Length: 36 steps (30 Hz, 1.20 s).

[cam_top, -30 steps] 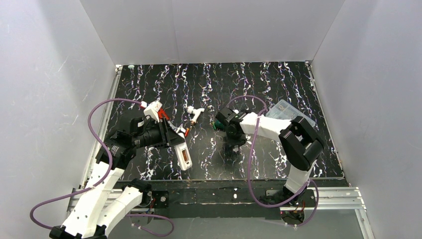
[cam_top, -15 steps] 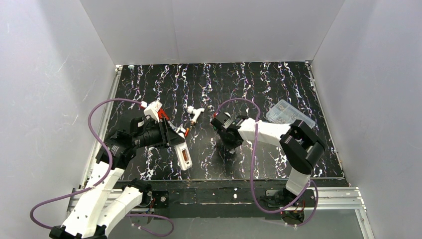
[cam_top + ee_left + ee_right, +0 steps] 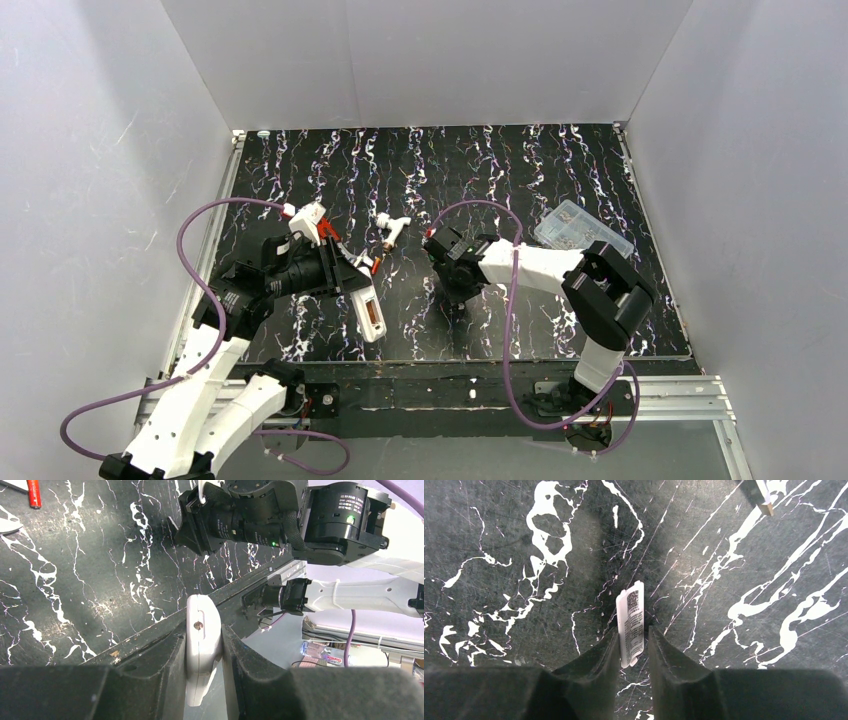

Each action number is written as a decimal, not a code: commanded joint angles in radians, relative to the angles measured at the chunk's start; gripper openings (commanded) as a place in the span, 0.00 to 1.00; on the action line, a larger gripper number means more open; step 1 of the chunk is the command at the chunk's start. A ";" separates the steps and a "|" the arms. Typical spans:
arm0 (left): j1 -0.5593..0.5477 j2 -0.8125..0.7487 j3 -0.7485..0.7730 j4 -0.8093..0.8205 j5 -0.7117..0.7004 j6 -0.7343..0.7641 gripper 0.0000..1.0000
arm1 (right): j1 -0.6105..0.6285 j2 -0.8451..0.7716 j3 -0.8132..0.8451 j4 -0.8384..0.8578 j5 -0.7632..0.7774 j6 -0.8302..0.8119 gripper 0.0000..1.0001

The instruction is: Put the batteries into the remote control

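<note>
Black tabletop (image 3: 520, 180) with white marble veins all over, plain white walls round three sides.

The left gripper (image 3: 355, 283) is clamped shut on the remote (image 3: 370, 312). In the left wrist view both fingers (image 3: 167, 655) press flat on the long sides of the white bar, and its rounded end with a small screw pokes out past the tips. From above, the remote hangs off the gripper toward the near edge of the table, tilted, with a brownish-orange strip on the face turned up. I can't tell what that strip is.

The right gripper (image 3: 452, 292) is down near the middle of the table, pointing at the surface. In its own camera the jaws are narrowed around a small whitish cover (image 3: 631, 622) with tiny print on it. It stands edge-on between the fingers (image 3: 596, 657) and looks pinched on both sides, so it's partly open with the cover in the grip.

One red-orange battery (image 3: 376, 265) lies on the table just beside the left gripper's far side. It isn't in the remote.

Other bits:
- a red tool (image 3: 326, 232) further back on the left
- a small white part (image 3: 393, 228) near the middle
- a clear box (image 3: 583, 228) well off to the right
</note>
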State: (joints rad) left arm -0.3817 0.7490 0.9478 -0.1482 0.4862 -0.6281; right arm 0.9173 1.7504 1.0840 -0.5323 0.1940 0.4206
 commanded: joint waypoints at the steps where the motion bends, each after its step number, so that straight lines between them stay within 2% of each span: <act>1: -0.002 -0.005 0.017 -0.003 0.035 -0.003 0.00 | 0.009 0.033 -0.049 -0.009 -0.040 0.021 0.30; 4: -0.002 -0.009 0.016 -0.007 0.032 -0.001 0.00 | 0.009 0.024 -0.053 0.001 -0.052 0.017 0.27; 6: -0.001 -0.013 0.016 -0.011 0.031 0.001 0.00 | 0.010 0.017 -0.050 0.005 -0.057 0.011 0.31; 10: -0.002 -0.015 0.018 -0.019 0.026 0.003 0.00 | 0.010 -0.002 -0.048 0.016 -0.069 0.000 0.45; 20: -0.002 -0.017 0.041 -0.036 0.019 0.011 0.00 | 0.009 -0.067 -0.030 0.030 -0.069 0.006 0.51; 28: -0.002 -0.021 0.110 -0.071 -0.002 0.012 0.00 | -0.064 -0.133 0.117 -0.019 -0.020 -0.017 0.55; 33: -0.002 -0.021 0.161 -0.095 -0.031 0.017 0.00 | -0.078 -0.042 0.285 -0.063 -0.057 -0.027 0.55; 36: -0.002 -0.012 0.193 -0.107 -0.043 0.022 0.00 | -0.076 0.037 0.388 -0.074 -0.117 0.054 0.52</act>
State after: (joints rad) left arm -0.3817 0.7383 1.0798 -0.2199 0.4477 -0.6231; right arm 0.8333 1.7039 1.3540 -0.5804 0.1425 0.4137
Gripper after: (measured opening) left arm 0.254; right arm 0.533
